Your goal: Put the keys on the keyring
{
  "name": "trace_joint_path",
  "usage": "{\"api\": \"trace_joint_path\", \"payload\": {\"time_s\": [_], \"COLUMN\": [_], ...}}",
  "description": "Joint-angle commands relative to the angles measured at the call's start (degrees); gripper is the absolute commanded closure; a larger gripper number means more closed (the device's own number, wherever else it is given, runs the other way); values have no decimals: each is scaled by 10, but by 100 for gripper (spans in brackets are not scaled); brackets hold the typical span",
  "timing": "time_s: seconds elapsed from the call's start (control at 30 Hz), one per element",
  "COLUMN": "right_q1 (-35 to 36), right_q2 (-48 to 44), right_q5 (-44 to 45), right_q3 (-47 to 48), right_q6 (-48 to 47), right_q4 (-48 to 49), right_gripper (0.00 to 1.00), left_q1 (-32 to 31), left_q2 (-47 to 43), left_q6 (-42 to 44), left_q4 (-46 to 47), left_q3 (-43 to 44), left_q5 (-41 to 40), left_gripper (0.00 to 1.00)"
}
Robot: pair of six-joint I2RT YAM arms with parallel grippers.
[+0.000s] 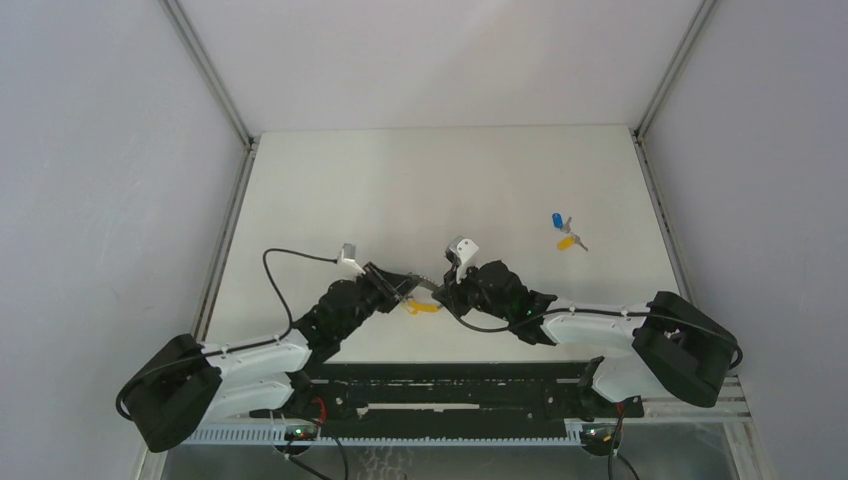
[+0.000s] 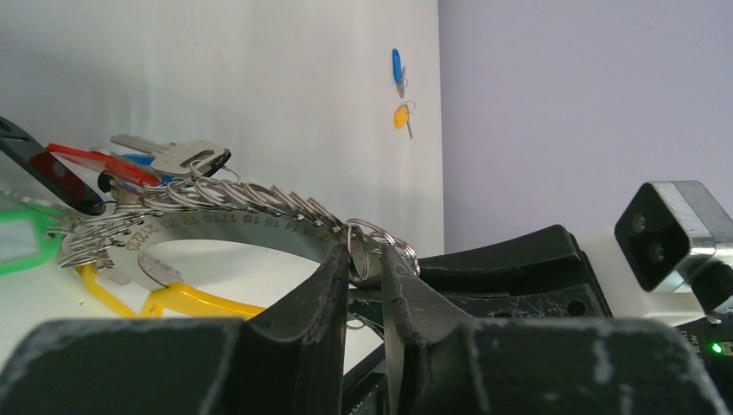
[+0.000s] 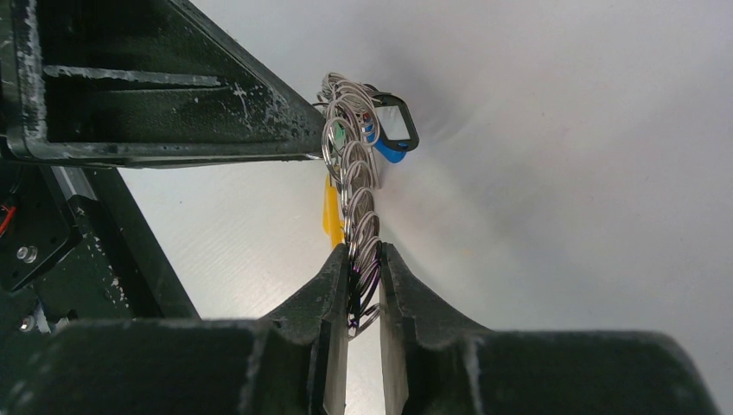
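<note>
Top external view has both arms reaching inward over the white bench (image 1: 450,170). The left gripper (image 1: 404,289) and the right gripper (image 1: 441,290) meet tip to tip near the front middle. Between them is the keyring (image 1: 422,296), a silver metal band crowded with small wire rings and coloured tags, though only a yellow scrap of it is plain from up here. Well apart, toward the far right of the bench, lie the two loose keys, clear of both arms: the small blue-capped silver key (image 1: 558,220) and, just nearer, the small yellow-orange-capped silver key (image 1: 568,241).

Left wrist view gives what the overhead cannot. The left gripper (image 2: 365,264) is closed on one end of the keyring (image 2: 216,225), its fingers pinching a cluster of wire rings where the curved, number-stamped band ends. Along the band hang a flat silver key (image 2: 177,156), a red tag (image 2: 82,158), a green tag (image 2: 17,242) and a yellow tag (image 2: 194,303). The blue-capped key (image 2: 397,66) and the yellow-orange-capped key (image 2: 402,116) show small on the bench beyond.

Right wrist view looks along the band edge-on. The right gripper (image 3: 363,259) is clamped narrowly on the stacked wire rings of the keyring (image 3: 353,169). The left gripper's black finger (image 3: 173,86) fills the upper left and meets the same stack higher up, beside a blue tag (image 3: 393,152)
</note>
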Motion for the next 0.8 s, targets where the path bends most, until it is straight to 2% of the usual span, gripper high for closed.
{"api": "trace_joint_path", "payload": {"time_s": [0.0, 0.23, 0.3, 0.33, 0.5, 0.67, 0.77], "right_q1": [4, 4, 5, 6, 7, 11, 5], "right_q2": [-13, -13, -13, -14, -19, -39, -62], "right_q5": [0, -2, -2, -1, 7, 5, -13], "right_q3": [1, 1, 1, 1, 2, -8, -19], "right_q6": [8, 7, 7, 7, 7, 13, 14], "right_q4": [53, 51, 50, 48, 28, 11, 7], "right_gripper": [100, 100, 100, 100, 100, 100, 92], "left_q1": [-4, -4, -4, -4, -4, -3, -3], "left_q2": [12, 8, 6, 4, -16, -74, -96], "left_q6": [-14, -11, -6, -3, 38, 228, 352], "left_q4": [39, 47, 46, 47, 43, -29, -69], "left_q3": [14, 6, 5, 5, -1, 34, 64], "left_q5": [11, 1, -1, -1, -11, -19, -2], "left_gripper": [77, 87, 98, 100, 100, 100, 100]}}
